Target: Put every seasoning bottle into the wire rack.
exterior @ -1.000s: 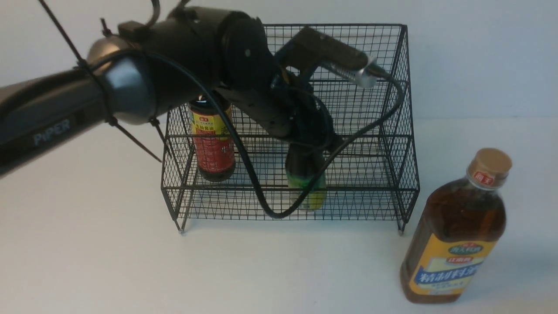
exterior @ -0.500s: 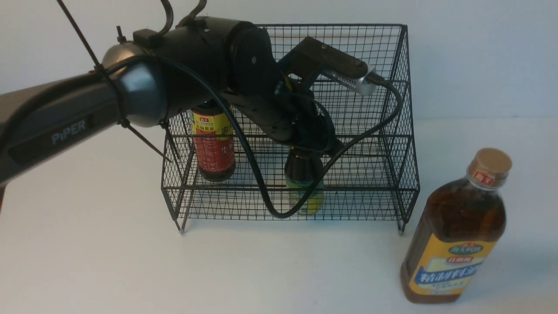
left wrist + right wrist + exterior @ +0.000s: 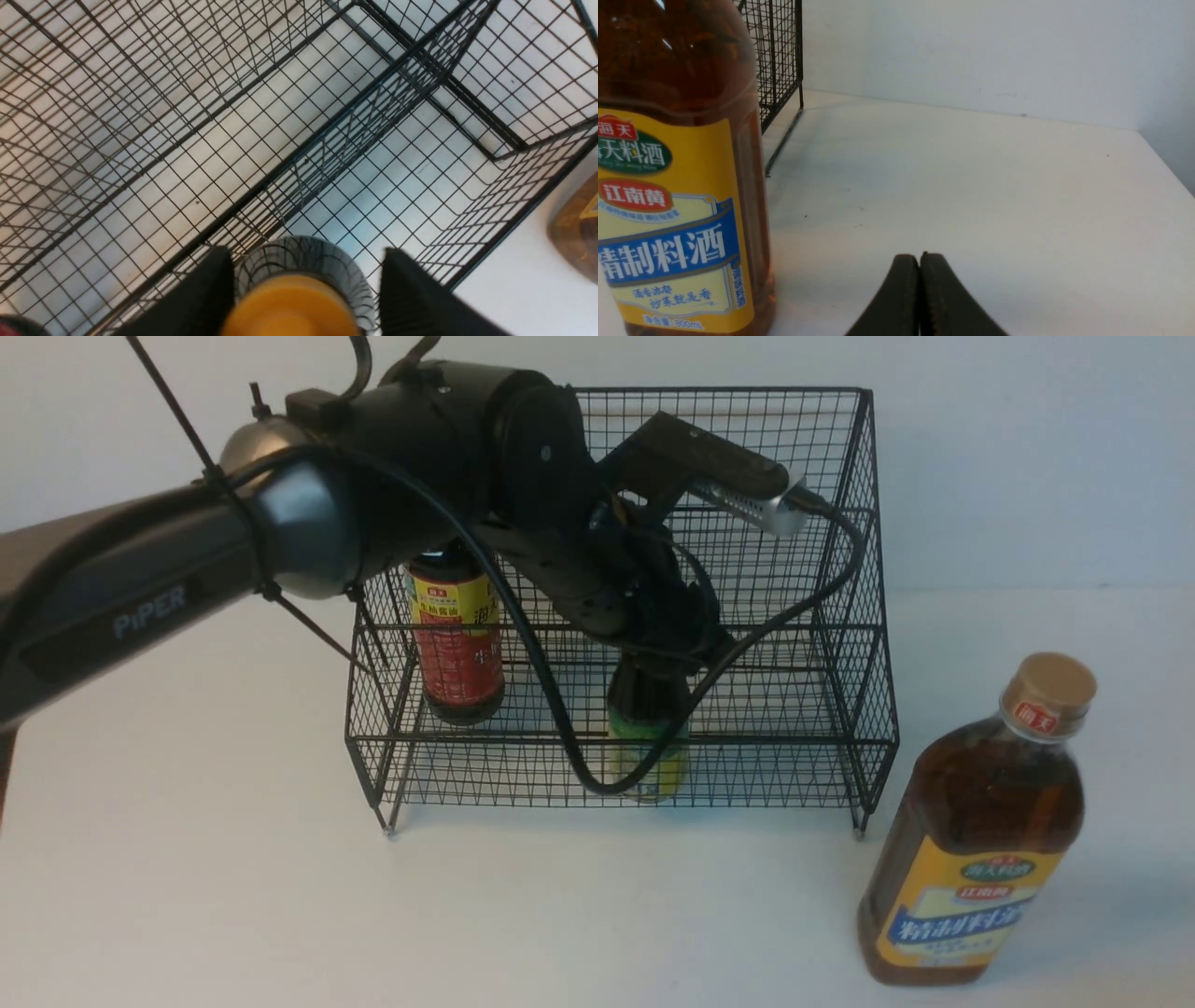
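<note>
1. Surface: a smooth white desk (image 3: pixel 560 915), with small dark specks visible in the right wrist view.
2. Room: a plain pale wall (image 3: pixel 1027 457) rises behind the desk.
3. Racks: one, the black wire rack (image 3: pixel 784 740), standing on the desk.
4. Bottles: three. The red-yellow-labelled bottle (image 3: pixel 457 644) stands in the rack's left part; the squeeze bottle (image 3: pixel 644 714) is in its lower front tier, near the middle; the large amber bottle (image 3: pixel 971 859) stands on the desk, outside the rack, near its right side.
5. Arms: one in the front view, the left arm (image 3: pixel 420 476), reaching over the rack.
6. Jaws: two pairs. The left jaws are released, parted around the squeeze bottle's yellow-orange cap (image 3: pixel 289 308); the right jaws are clenched together, grasping nothing.
</note>
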`<state>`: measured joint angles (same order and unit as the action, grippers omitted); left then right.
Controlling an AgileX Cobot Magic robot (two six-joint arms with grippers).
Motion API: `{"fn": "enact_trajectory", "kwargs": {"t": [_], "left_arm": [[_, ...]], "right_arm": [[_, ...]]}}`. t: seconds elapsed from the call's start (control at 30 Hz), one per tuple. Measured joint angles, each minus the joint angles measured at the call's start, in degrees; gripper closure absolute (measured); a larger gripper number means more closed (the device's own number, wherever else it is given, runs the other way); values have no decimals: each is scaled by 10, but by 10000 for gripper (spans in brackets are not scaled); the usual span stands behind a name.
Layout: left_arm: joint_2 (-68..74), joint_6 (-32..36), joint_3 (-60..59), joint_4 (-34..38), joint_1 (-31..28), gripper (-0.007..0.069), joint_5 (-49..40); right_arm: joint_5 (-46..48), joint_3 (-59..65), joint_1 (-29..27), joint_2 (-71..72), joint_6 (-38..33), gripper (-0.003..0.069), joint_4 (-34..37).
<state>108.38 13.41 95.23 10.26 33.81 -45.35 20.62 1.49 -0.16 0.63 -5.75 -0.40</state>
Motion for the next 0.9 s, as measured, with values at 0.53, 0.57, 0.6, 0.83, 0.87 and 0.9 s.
{"fn": "enact_trajectory", "kwargs": {"t": [0.53, 0.57, 0.6, 0.83, 0.87, 0.9], "left_arm": [[-117, -14, 215, -16, 0, 386, -255], [-139, -18, 218, -22, 0, 448, -256], [-158, -19, 219, -26, 0, 485, -258], [-366, -34, 114, -35, 0, 629, -267], [-404, -40, 79, -35, 0, 629, -267], [-442, -47, 39, -34, 0, 629, -267]], "right_arm": [[0, 0, 0, 0, 0, 673, 0], [0, 0, 0, 0, 0, 673, 0], [0, 0, 0, 0, 0, 673, 0], [0, 0, 0, 0, 0, 673, 0], [0, 0, 0, 0, 0, 673, 0], [0, 0, 0, 0, 0, 673, 0]]}}
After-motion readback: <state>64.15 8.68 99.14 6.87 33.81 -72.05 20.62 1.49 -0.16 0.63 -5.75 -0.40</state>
